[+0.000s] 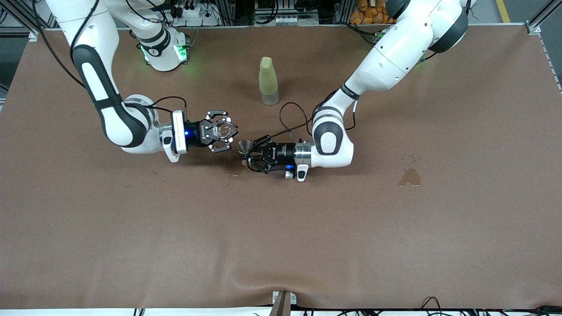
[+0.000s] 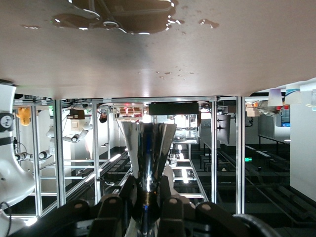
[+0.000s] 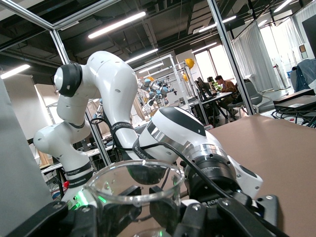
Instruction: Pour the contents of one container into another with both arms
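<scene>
Two white robot arms meet low over the middle of a brown table (image 1: 281,245), each holding a small cup.

Nearest the front camera lies a bare stretch of brown cloth, with a few wet spots and a small puddle (image 1: 409,177) toward the left arm's end.

Just above that, mid-table, the left gripper (image 1: 251,158) lies level with its black fingers clamped on the slim waist of a tiny grey metal cup (image 1: 244,146). The cup stands upright, its round rim facing up. In the left wrist view the metal cup (image 2: 148,158) fills the centre, pinched between the fingers (image 2: 168,207).

Just beside it, toward the right arm's end, the right gripper (image 1: 224,131) is also turned level, its jaws closed on a tiny clear glass cup (image 1: 222,130). The two cups are close together but not touching. In the right wrist view the glass cup (image 3: 132,190) shows its round rim up close.

Farther from the front camera, a tall yellow-green bottle (image 1: 268,80) stands upright, alone, between the two arm bases.
</scene>
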Robot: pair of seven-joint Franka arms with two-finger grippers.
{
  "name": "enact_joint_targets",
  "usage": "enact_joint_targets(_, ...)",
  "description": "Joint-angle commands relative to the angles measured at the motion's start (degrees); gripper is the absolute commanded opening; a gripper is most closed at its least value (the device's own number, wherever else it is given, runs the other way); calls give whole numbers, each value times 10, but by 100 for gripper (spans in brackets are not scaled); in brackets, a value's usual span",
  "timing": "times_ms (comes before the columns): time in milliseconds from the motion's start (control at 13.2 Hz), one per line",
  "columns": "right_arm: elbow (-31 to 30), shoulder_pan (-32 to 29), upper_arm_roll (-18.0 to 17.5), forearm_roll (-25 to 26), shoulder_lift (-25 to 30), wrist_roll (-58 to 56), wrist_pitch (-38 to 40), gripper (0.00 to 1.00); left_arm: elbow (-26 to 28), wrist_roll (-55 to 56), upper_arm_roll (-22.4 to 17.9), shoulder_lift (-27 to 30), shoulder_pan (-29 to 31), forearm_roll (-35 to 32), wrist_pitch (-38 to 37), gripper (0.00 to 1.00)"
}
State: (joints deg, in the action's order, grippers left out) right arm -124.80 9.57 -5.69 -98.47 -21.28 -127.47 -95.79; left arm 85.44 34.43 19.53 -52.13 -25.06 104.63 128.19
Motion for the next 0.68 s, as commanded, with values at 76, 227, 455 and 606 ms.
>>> enact_joint_targets(76,-12,3,-19,-34,12,-9,-21,0,-41,-8,-5,-27,-14,20,8,0)
enact_joint_targets(227,-12,1,-19,-34,14,-9,-18,0,-46,-8,-5,-29,-15,20,8,0)
enact_joint_targets(455,-16,3,-22,-34,15,-10,-17,0,-50,-5,-5,-32,-16,22,8,0)
enact_joint_targets(606,-23,1,-32,-49,17,-9,-16,0,-54,-4,-5,-32,-17,26,9,0)
